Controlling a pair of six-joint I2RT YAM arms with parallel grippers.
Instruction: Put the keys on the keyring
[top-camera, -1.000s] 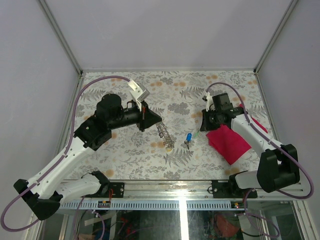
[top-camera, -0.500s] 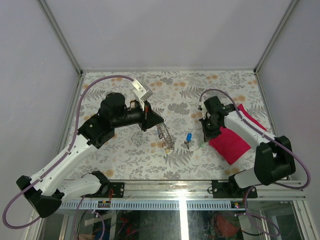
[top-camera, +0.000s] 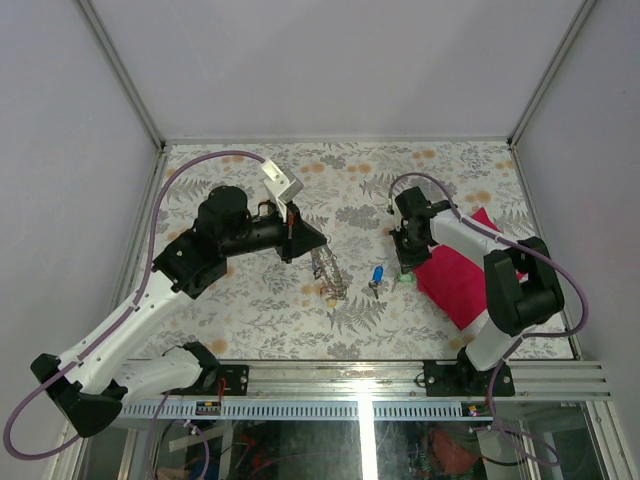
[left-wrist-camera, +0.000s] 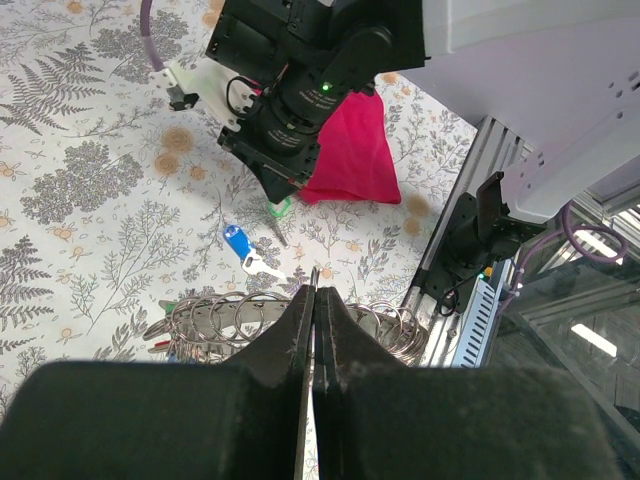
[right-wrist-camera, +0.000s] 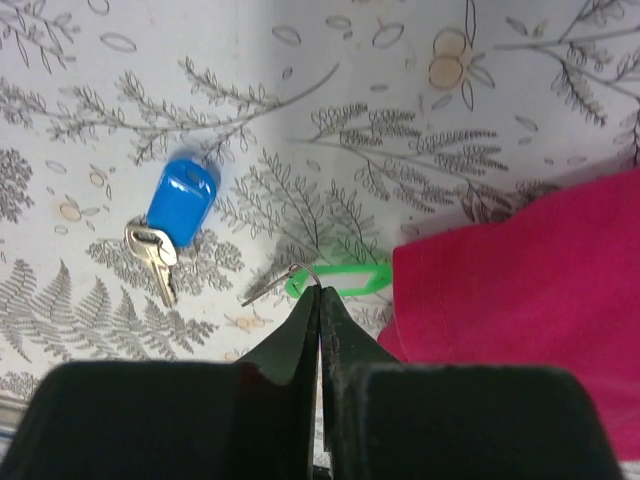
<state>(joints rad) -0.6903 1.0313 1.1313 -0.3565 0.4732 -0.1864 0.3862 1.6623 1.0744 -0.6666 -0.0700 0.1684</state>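
The keyring (top-camera: 330, 275) is a grey metal ring strung with several smaller rings (left-wrist-camera: 215, 318). It hangs from my left gripper (top-camera: 318, 243), which is shut on its wire (left-wrist-camera: 314, 292) above the table's middle. A blue-headed key (top-camera: 377, 275) lies flat on the table (right-wrist-camera: 182, 200), with its metal blade beside it. The green-headed key (right-wrist-camera: 345, 278) lies at the edge of the red cloth (right-wrist-camera: 530, 300). My right gripper (right-wrist-camera: 319, 292) is shut, and the green key's small wire ring sticks out at its tips (top-camera: 404, 268).
The red cloth (top-camera: 460, 280) lies at the right of the patterned table (top-camera: 250, 300). Grey walls stand on the left, the right and at the back. A metal rail (top-camera: 360, 375) runs along the near edge, close behind the keyring in the left wrist view.
My right arm has folded inward and its wrist has turned over the green key by the cloth's edge. The left arm and the keyring have hardly moved.
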